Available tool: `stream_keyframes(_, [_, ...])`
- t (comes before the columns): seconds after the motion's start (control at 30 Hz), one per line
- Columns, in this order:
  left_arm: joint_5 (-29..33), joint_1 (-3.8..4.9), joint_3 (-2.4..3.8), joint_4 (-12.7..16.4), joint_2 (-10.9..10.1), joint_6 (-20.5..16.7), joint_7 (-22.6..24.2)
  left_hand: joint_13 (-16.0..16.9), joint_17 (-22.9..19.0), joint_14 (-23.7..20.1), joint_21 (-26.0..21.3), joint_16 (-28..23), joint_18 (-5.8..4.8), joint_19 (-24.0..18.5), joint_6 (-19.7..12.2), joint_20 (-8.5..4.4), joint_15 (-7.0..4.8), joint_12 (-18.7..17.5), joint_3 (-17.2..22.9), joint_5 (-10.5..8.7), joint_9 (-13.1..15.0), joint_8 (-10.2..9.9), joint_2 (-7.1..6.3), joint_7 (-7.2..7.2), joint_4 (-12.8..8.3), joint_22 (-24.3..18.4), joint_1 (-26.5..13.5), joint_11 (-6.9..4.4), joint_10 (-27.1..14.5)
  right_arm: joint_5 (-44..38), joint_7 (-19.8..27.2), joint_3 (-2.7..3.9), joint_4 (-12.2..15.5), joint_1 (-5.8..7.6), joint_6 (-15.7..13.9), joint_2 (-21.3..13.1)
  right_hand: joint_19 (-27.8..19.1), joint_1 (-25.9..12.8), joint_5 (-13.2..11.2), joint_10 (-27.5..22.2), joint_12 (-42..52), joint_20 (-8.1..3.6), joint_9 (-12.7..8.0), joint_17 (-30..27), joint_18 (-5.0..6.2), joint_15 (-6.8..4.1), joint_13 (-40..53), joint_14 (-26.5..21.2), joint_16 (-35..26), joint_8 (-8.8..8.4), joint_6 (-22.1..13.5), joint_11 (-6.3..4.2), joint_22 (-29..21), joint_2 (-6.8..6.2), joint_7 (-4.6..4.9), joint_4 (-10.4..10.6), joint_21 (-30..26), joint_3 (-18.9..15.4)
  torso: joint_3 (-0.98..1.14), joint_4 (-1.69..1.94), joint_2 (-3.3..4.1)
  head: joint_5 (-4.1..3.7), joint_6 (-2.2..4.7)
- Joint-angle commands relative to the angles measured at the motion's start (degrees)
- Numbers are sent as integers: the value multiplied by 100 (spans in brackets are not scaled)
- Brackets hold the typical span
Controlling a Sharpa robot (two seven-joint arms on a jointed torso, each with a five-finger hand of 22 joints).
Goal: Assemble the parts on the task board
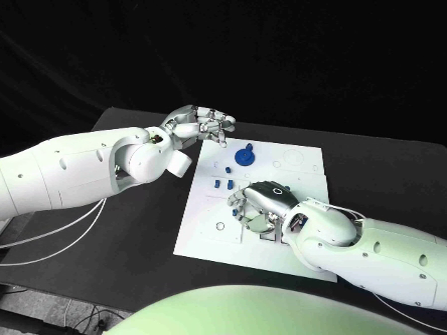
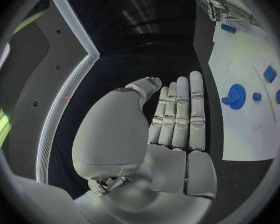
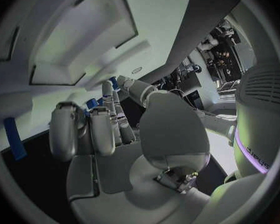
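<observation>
The white task board [image 1: 284,241] lies in the middle of the black table. A round blue part [image 1: 244,155] with a short tab sits near its far edge, also seen as the round blue part [image 2: 235,95]. Small blue parts [image 1: 223,183] stand in a row nearer its left side. My right hand [image 1: 262,206] hovers over the board's middle with its fingers curled down; a small blue part [image 1: 232,202] sits at its fingertips [image 3: 93,122]. I cannot tell whether it is held. My left hand [image 1: 198,124] hovers off the board's far left corner, fingers [image 2: 180,114] straight and empty.
Black table [image 1: 143,230] surrounds the board on all sides. A long blue part [image 3: 14,138] lies near the board's edge. More small blue parts [image 2: 270,73] lie beside the round one. White cables [image 1: 52,237] hang off the table's left side.
</observation>
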Motion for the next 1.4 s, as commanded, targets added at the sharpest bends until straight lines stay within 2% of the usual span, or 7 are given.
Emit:
stream_keyframes(0.03, [38,5,4,6,4,95,-4,5,10,-50,-26,-22,11,-42,-9,10,-10,-36,-33,15,-6,-23,39,41,-5,6,-3,-4,-51,-21,-13,-3,38,-8,-129,-35,68,-37,24,-57,43,49,-9,-4,71,28,12,202,-4,-26,-33,2,732,-64,0,-9,-19,-32,-2,-1,1,-8,7])
stream_keyframes(0.3, [38,5,4,-3,-3,120,-16,5,11,-51,-26,-22,11,-42,-11,10,-9,-38,-33,15,-7,-25,40,41,-7,6,-1,-3,-54,18,-11,13,308,30,-423,-308,112,-52,-58,54,174,29,8,74,54,-4,52,242,52,15,51,-41,775,-41,-37,38,64,-83,0,7,1,-43,22])
stream_keyframes(0.47, [38,5,4,-5,-12,135,-14,5,12,-54,-27,-21,11,-43,-8,11,-8,-39,-31,15,-6,-26,44,40,-8,7,3,-2,-57,257,-5,68,601,179,-448,-670,125,-41,-45,97,229,11,33,70,51,-21,67,247,52,78,167,-57,782,-15,-49,59,78,-90,-2,3,-2,-64,37])
stream_keyframes(0.57, [38,5,4,-5,-17,139,-9,5,12,-54,-27,-21,11,-43,-8,11,-8,-39,-31,15,-6,-26,44,40,-8,7,3,-2,-57,549,18,106,753,358,-322,-955,112,-58,-52,45,216,11,40,38,59,-14,59,240,34,99,209,-43,761,-29,-40,72,33,-107,-8,-5,-8,-125,60])
stream_keyframes(0.77, [38,4,3,-17,-11,143,1,6,15,-58,-28,-21,11,-46,-6,13,-6,-41,-33,14,-5,-26,47,39,-8,7,5,-2,-59,855,112,147,816,702,109,-1436,-186,-125,-146,-588,28,89,17,-389,216,82,-105,64,-239,69,174,67,354,-145,22,121,-777,-294,-13,-7,-15,-220,112])
stream_keyframes(0.9, [38,4,2,-36,3,144,3,6,15,-58,-28,-21,11,-46,-6,13,-6,-41,-33,14,-5,-26,47,39,-8,7,5,-2,-59,825,148,156,755,820,401,-1635,-381,-116,-176,-896,-10,120,-23,-615,318,109,-214,-59,-373,-23,19,92,70,-178,19,144,-1324,-512,-3,-6,-6,-254,136])
stream_keyframes(1.4, [38,2,-8,-56,34,146,25,9,19,-62,-29,-19,11,-49,-2,16,-5,-40,-36,13,-3,-27,51,38,-8,8,8,-2,-57,534,120,140,437,823,934,-1589,-307,-3,-195,-879,156,142,-32,-553,292,133,-267,-33,-296,-16,64,124,95,-84,82,156,-1243,-721,0,7,6,-273,165])
